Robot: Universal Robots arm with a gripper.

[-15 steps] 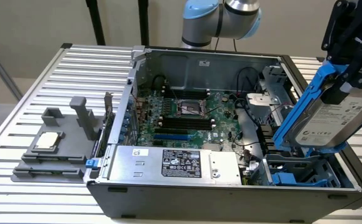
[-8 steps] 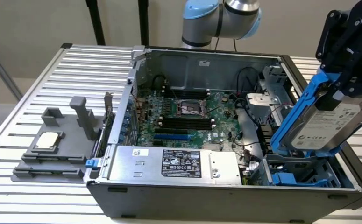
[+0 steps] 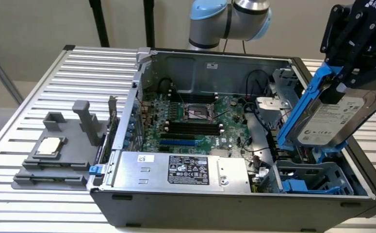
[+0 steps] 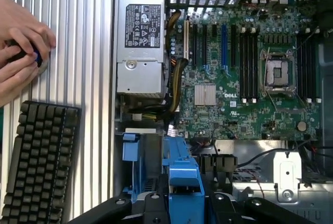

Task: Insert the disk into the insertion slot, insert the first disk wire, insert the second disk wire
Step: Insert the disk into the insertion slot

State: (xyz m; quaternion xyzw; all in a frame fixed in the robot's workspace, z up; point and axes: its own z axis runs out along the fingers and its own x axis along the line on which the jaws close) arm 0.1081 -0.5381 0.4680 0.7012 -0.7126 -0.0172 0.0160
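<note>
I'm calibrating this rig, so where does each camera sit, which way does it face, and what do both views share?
Exterior view: off the arm, above the open grey metal computer case, looking down into it; shows the arm's grey-and-blue joints and black gripper clamping the blue-framed silver disk.
Wrist view: on the wrist, facing down onto the green motherboard; shows black gripper fingers on the blue frame, plus a person's hands.
Shared: motherboard, silver power-supply box, the disk's blue frame.
</note>
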